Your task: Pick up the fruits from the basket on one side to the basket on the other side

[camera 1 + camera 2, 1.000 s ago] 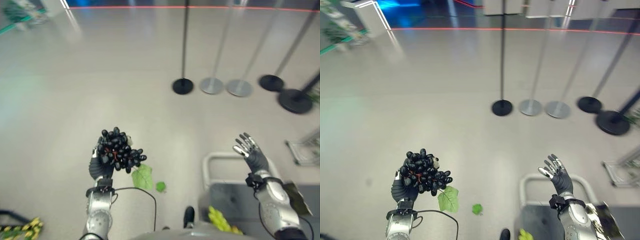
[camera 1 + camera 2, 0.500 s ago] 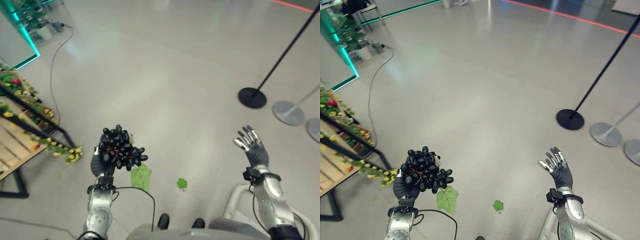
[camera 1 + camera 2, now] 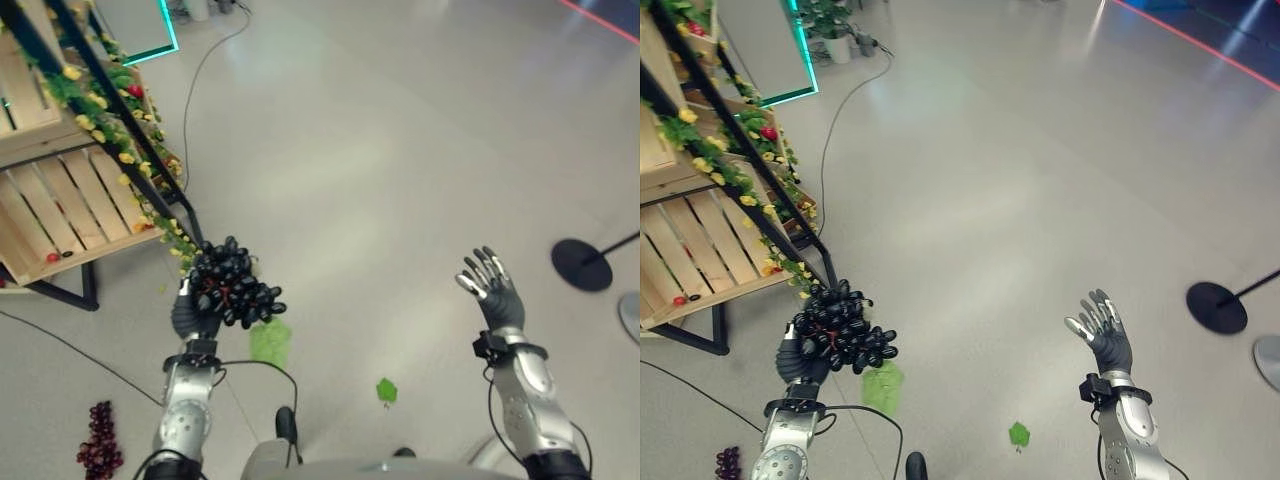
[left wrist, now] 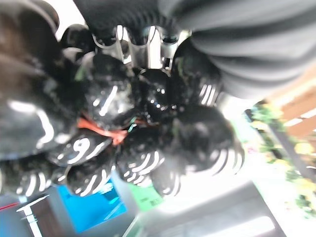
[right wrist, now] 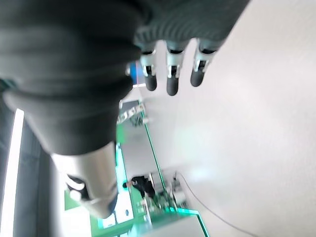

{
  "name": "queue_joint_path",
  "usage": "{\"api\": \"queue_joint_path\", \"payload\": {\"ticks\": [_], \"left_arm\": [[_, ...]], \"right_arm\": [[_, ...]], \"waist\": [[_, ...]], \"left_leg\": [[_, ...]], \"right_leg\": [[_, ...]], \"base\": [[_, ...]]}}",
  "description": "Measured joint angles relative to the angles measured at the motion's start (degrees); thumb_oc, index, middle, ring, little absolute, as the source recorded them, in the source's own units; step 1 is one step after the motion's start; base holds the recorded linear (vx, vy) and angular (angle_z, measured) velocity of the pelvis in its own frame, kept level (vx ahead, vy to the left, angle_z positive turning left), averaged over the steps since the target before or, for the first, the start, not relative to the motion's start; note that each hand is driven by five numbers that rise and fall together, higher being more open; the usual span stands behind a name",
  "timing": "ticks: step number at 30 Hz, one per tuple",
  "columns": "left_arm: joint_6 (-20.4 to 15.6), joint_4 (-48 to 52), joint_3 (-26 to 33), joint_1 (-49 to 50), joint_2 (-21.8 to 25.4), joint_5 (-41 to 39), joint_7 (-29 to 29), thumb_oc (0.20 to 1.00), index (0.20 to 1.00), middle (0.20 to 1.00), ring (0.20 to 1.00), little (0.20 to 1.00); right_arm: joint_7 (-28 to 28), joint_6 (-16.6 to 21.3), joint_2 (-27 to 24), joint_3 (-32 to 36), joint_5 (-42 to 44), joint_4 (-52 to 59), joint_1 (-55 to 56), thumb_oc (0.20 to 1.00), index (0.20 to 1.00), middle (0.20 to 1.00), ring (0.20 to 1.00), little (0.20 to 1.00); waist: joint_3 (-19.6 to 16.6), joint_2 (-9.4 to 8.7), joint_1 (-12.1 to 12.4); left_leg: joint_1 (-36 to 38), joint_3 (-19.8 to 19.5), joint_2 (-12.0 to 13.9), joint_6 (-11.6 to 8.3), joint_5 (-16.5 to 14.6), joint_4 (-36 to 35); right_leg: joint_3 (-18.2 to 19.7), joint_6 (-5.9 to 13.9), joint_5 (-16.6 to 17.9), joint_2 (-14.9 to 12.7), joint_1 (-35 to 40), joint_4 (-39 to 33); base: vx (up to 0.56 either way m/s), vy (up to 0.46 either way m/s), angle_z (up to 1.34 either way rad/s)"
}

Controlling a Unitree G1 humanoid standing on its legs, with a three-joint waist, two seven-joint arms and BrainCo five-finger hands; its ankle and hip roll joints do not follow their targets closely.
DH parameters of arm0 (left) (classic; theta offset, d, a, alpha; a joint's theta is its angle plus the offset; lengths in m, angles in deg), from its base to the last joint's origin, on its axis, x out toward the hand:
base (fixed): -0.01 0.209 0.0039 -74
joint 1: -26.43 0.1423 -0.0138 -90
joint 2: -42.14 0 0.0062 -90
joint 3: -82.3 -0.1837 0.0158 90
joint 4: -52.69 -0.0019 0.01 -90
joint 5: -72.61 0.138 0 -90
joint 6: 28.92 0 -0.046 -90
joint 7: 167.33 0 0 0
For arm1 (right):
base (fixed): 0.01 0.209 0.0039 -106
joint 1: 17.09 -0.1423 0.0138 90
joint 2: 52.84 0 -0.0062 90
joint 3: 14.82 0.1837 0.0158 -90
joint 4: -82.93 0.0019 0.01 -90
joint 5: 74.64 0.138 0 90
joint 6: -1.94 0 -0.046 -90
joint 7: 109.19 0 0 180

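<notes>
A bunch of black grapes (image 3: 231, 290) with a green leaf (image 3: 268, 340) hanging under it is held up in my left hand (image 3: 190, 320), fingers curled round its underside. Close up, the glossy grapes (image 4: 148, 123) lie against the left hand's fingers (image 4: 133, 47). My right hand (image 3: 493, 297) is raised at the right with straight spread fingers (image 5: 170, 74) and nothing in it. A small bunch of dark red grapes (image 3: 99, 450) lies on the floor at the lower left.
A wooden crate shelf (image 3: 60, 200) on a black frame, trimmed with leaves and yellow flowers, stands at the left. A loose green leaf (image 3: 386, 391) lies on the floor. A black stanchion base (image 3: 583, 264) sits at the right.
The camera has swung left: the crate shelf now fills the left side and the stanchions have slid off to the right. Both hands keep their poses, the left still holding the black grapes.
</notes>
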Motion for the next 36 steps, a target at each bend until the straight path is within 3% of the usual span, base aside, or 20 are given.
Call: {"api": "queue_joint_path", "payload": {"ticks": [6,7,8,9,10,12,13,14,16,17,18,19,21,22,24,25,27,29,33,36], "left_arm": [[0.09,0.16,0.38,0.98,1.04,0.08,-0.01,0.2,0.2,0.2,0.2,0.2],[0.29,-1.02,0.68,0.21,0.39,0.16,-0.06,0.2,0.2,0.2,0.2,0.2],[0.65,-1.1,0.38,0.19,-0.08,0.22,0.06,0.2,0.2,0.2,0.2,0.2],[0.46,-0.73,0.49,0.48,-0.73,0.4,-0.15,0.2,0.2,0.2,0.2,0.2],[0.22,-0.57,0.48,0.1,-1.11,0.65,-0.07,0.2,0.2,0.2,0.2,0.2],[-0.18,-0.53,0.62,-1.51,-1.17,0.64,-0.01,0.2,0.2,0.2,0.2,0.2],[-0.51,-0.65,0.81,-2.99,-0.57,0.71,0.11,0.2,0.2,0.2,0.2,0.2],[-0.96,-0.63,0.82,-3.83,-0.5,1.14,0.13,0.2,0.2,0.2,0.2,0.2],[-1.17,-0.56,0.98,-3.47,-0.51,1.15,0.1,0.2,0.2,0.2,0.2,0.2],[-1.38,-0.52,0.92,-2.9,-0.24,1.15,0.09,0.2,0.2,0.2,0.2,0.2],[-1.32,-0.43,0.68,-2.58,-0.74,1.21,0.09,0.2,0.2,0.2,0.2,0.2],[-1.36,-0.4,0.8,-1.77,-0.93,1.21,0.1,0.2,0.2,0.2,0.2,0.2],[-1.13,-0.43,-1.0,-1.06,-1.98,1.21,0.18,0.2,0.2,0.2,0.2,0.2],[-1.07,-0.43,-1.57,-1.04,-2.22,1.21,0.2,0.2,0.2,0.2,0.2,0.2],[-0.88,-0.47,-3.39,-0.02,-1.77,1.32,0.2,0.2,0.2,0.2,0.2,0.2],[-0.82,-0.6,-3.76,0.33,-2.14,1.31,0.38,0.2,0.2,0.2,0.2,0.2],[-0.82,-0.55,-3.52,0.31,-2.13,1.3,0.43,0.2,0.2,0.2,0.2,0.2],[-1.03,-0.49,-3.38,-0.05,-2.27,1.28,0.52,0.2,0.2,0.2,0.2,0.2],[-0.97,-0.39,-3.86,-0.63,-2.29,1.21,0.53,0.2,0.2,0.2,0.2,0.2],[-0.97,-0.21,-4.61,-1.46,-2.32,1.22,0.54,0.2,0.2,0.2,0.2,0.2]], "right_arm": [[0.34,-0.3,1.06,-2.54,0.01,-3.32,-1.91,1.0,1.0,1.0,1.0,1.0],[0.58,-0.27,1.59,-2.17,0.04,-3.78,-2.38,1.0,1.0,1.0,1.0,1.0],[0.63,-0.4,1.46,-1.69,0.04,-3.9,-1.96,1.0,1.0,1.0,1.0,1.0],[0.58,-0.54,1.31,-1.87,0.0,-4.21,-1.78,1.0,1.0,1.0,1.0,1.0],[0.82,-0.57,1.82,-2.16,0.0,-3.91,-0.95,1.0,1.0,1.0,1.0,1.0],[0.61,-1.16,1.66,-2.42,-0.12,-3.95,-1.13,1.0,1.0,1.0,1.0,1.0],[0.89,-1.17,1.72,-2.3,-0.17,-3.73,-1.33,1.0,1.0,1.0,1.0,1.0],[1.05,-1.28,1.84,-2.2,-0.21,-3.76,-1.27,1.0,1.0,1.0,1.0,1.0],[0.87,-1.27,1.83,-2.23,-0.34,-3.71,-1.05,1.0,1.0,1.0,1.0,1.0],[0.55,-1.22,1.74,-2.14,-0.72,-3.71,-1.0,1.0,1.0,1.0,1.0,1.0],[0.44,-1.23,1.65,-2.05,-0.74,-3.45,-0.58,1.0,1.0,1.0,1.0,1.0],[0.05,-1.21,1.27,-1.97,-0.75,-3.47,-0.32,1.0,1.0,1.0,1.0,1.0],[-0.23,-1.23,0.35,-0.75,-0.72,-3.73,0.67,1.0,1.0,1.0,1.0,1.0],[-0.23,-1.23,0.23,-0.26,-0.7,-3.75,0.9,1.0,1.0,1.0,1.0,1.0],[-0.24,-1.17,0.07,-0.01,-0.67,-4.54,1.2,1.0,1.0,1.0,1.0,1.0],[-0.19,-1.19,0.04,0.06,-0.65,-5.72,1.13,1.0,1.0,1.0,1.0,1.0],[-0.13,-1.17,0.0,-0.34,-0.65,-7.47,0.46,1.0,1.0,1.0,1.0,1.0],[0.02,-1.17,-0.12,-0.32,-0.66,-7.33,0.44,1.0,1.0,1.0,1.0,1.0],[0.55,-1.04,-0.72,-0.31,-0.61,-7.17,-1.31,1.0,1.0,1.0,1.0,1.0],[0.62,-1.06,-0.86,-0.12,-0.69,-7.09,-0.77,1.0,1.0,1.0,1.0,1.0]], "waist": [[1.06,-2.55,1.56],[1.82,-2.09,0.93],[1.86,-1.33,0.06],[2.44,-0.05,0.12],[3.23,1.69,-0.24],[3.97,2.87,0.02],[4.51,3.71,-0.85],[4.65,3.89,-2.0],[4.65,3.48,-1.87],[4.47,3.14,-2.13],[4.08,2.47,-2.63],[3.75,1.53,-3.51],[3.3,0.42,-3.81],[3.29,0.43,-4.21],[2.39,-0.93,-6.43],[1.81,-0.99,-6.5],[0.89,-0.02,-5.11],[0.51,1.22,-4.84],[-0.05,2.78,-5.13],[-0.19,2.97,-5.11]], "left_leg": [[-1.68,-0.09,-0.54,0.34,-0.83,2.13],[-3.41,0.8,-1.16,1.7,-2.13,5.2],[-3.33,0.74,-1.0,2.72,-2.17,5.52],[-1.87,-0.79,-1.98,3.79,-2.08,4.73],[-0.98,-4.43,-2.3,5.39,-2.11,4.03],[-1.7,-7.93,-2.42,6.09,-1.67,4.09],[-2.16,-10.82,-2.99,6.65,-1.19,3.84],[-1.65,-13.63,-3.69,7.12,-0.48,3.31],[0.4,-14.43,-4.39,7.63,-0.17,2.07],[1.27,-15.82,-4.65,7.61,-0.12,1.77],[1.3,-16.12,-5.28,7.61,-0.25,1.64],[1.33,-17.69,-6.44,7.69,-0.59,1.76],[1.57,-20.89,-8.02,7.71,-1.52,2.07],[1.67,-21.96,-8.25,7.55,-1.72,2.17],[2.91,-22.43,-9.66,7.0,-2.2,1.73],[3.6,-22.96,-9.59,5.87,-3.51,2.53],[3.9,-24.89,-8.44,4.45,-5.97,3.9],[4.01,-26.04,-7.17,3.02,-7.77,5.46],[6.42,-27.44,-4.87,1.53,-9.11,4.77],[6.2,-27.66,-5.31,0.66,-10.09,6.58]], "right_leg": [[0.36,-0.14,0.11,-1.31,0.07,1.05],[1.1,0.61,-0.89,-4.01,-0.08,5.48],[1.73,0.77,-0.97,-4.67,0.05,7.63],[4.22,1.0,-0.88,-7.74,-2.59,15.89],[6.98,3.2,-1.67,-8.72,-3.74,17.32],[13.18,4.67,-2.85,-4.98,-5.32,10.65],[14.2,4.7,-2.81,-2.89,-5.5,5.62],[15.33,4.7,-2.97,-1.1,-6.23,4.21],[14.98,5.39,-3.99,1.71,-7.73,7.87],[15.67,3.8,-5.93,4.92,-10.99,14.94],[15.68,3.35,-6.28,6.85,-12.4,16.36],[18.84,2.61,-7.09,10.75,-15.67,17.94],[22.29,2.06,-6.71,14.7,-19.92,18.04],[22.19,1.35,-6.22,15.07,-20.61,17.58],[21.93,0.2,-1.2,12.97,-20.21,12.08],[21.69,-2.67,-1.55,12.45,-19.06,9.64],[19.89,-6.05,-3.45,14.07,-15.99,6.46],[19.5,-8.79,-2.6,15.72,-14.13,4.9],[19.44,-9.12,-4.51,17.59,-10.18,3.38],[18.9,-10.2,-6.05,17.47,-8.33,2.03]], "base": [[0.04,0.322,0.17],[0.08,0.359,0.63],[0.04,0.259,0.7],[0.16,0.447,0.98],[0.11,0.193,0.71],[0.16,0.239,0.81],[0.26,0.354,1.35],[0.23,0.353,1.4],[0.17,0.237,0.76],[0.14,0.137,0.67],[0.31,0.21,1.04],[0.21,0.083,0.95],[0.21,0.029,0.9],[0.26,-0.084,1.26],[0.28,-0.107,1.29],[0.28,-0.117,0.69],[0.29,-0.129,0.51],[0.2,-0.093,0.41],[0.25,-0.13,0.48],[0.15,-0.08,0.35]]}}
